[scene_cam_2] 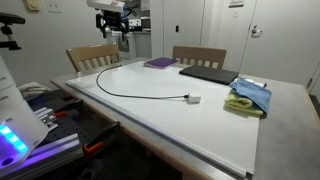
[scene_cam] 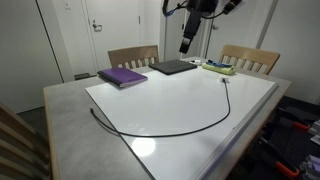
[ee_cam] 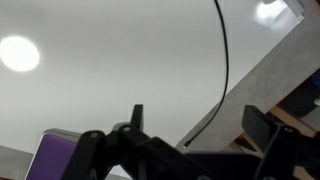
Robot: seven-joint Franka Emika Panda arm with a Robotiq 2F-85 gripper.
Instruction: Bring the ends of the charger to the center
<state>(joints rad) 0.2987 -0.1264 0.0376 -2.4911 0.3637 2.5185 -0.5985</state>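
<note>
The gripper (scene_cam: 186, 47) hangs high over the far side of the surface, jaws spread wide and holding nothing. Below it the charger (scene_cam: 170, 131) sweeps a long arc across the white board (scene_cam: 170, 100). Its near end (scene_cam: 222, 80) lies closest to the gripper, and its far end (scene_cam: 93, 112) is well apart at the opposite edge.

**Raised, open, holding nothing**

Hangs in from the top of the frame at the far side of the scene in both exterior views, arm (scene_cam: 205, 8) bent down toward the wrist. Holds the end effector (scene_cam: 186, 44) aloft, pointing downward with a slight tilt. Shows two dark fingers (ee_cam: 136, 118) spread wide apart in the wrist view, jaws fully open and empty. Touches nothing.
</note>
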